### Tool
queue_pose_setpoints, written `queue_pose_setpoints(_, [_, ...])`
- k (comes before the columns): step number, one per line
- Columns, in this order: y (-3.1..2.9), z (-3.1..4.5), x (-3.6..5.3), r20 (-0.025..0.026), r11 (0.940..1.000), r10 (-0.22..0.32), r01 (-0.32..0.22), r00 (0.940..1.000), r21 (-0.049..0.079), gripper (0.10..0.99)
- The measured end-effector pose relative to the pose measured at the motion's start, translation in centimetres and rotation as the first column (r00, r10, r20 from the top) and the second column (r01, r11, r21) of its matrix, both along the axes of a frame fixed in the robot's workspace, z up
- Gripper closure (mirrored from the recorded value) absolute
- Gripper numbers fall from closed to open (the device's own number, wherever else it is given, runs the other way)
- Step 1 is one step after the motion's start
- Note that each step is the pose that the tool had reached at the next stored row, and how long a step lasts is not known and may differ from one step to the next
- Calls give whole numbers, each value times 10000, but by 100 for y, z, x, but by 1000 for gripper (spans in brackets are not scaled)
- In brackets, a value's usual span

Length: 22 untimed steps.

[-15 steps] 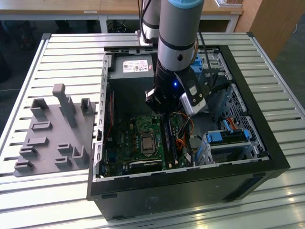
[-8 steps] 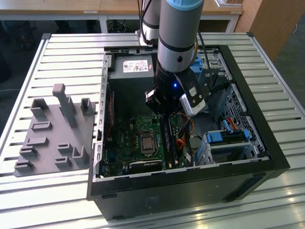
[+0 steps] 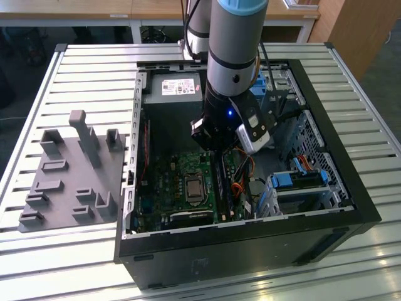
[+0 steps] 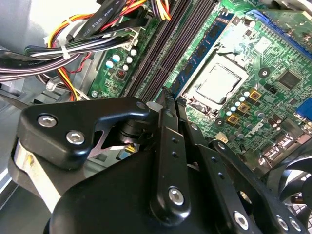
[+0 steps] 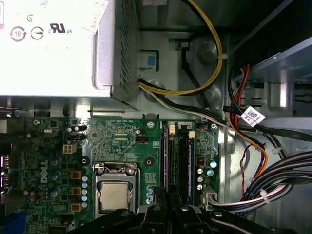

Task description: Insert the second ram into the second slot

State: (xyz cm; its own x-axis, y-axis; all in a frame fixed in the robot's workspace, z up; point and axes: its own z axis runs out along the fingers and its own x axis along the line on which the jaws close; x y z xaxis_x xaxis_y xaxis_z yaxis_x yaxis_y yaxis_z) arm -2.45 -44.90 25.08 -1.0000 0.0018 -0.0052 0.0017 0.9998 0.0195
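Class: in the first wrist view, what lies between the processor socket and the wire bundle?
The long memory slots and some small capacitors, in the first wrist view.

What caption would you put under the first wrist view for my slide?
Robot gripper at the memory slots, beside the processor socket on the green motherboard.

We see the pincer (image 4: 163, 105) at the memory slots (image 4: 168, 46) | processor (image 4: 219, 83) beside them | cable bundle (image 4: 63, 51) on their other side

A slatted metal table (image 3: 88, 69) carries an open computer case (image 3: 238, 257) and a grey, seemingly plastic fixture (image 3: 62, 188).
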Motion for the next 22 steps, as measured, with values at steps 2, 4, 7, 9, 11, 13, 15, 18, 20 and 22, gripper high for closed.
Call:
queue_pose_setpoints(2, [-2,-8,0,0,10000,-3,3,10000,0,949])
queue_pose_setpoints(4, [-4,-19,0,0,10000,-10,10,10000,1,949])
queue_pose_setpoints(7, [-8,-43,0,-1,10000,-33,33,10000,-1,949])
queue_pose_setpoints(9, [-11,-61,0,-1,10000,-43,43,10000,0,949])
queue_pose_setpoints(11, [-13,-82,0,-3,10000,-44,44,10000,0,949])
queue_pose_setpoints(13, [-15,-105,0,-10,10000,-44,44,10000,-1,949])
queue_pose_setpoints(15, [-17,-131,3,-20,10000,-43,43,10000,0,949])
queue_pose_setpoints(18, [-21,-158,29,-62,10000,-44,44,10000,-3,949])
queue_pose_setpoints(20, [-28,-169,32,-76,10000,-46,46,10000,0,949])
queue_pose_setpoints(22, [-36,-172,33,-78,10000,-44,44,10000,-1,949])
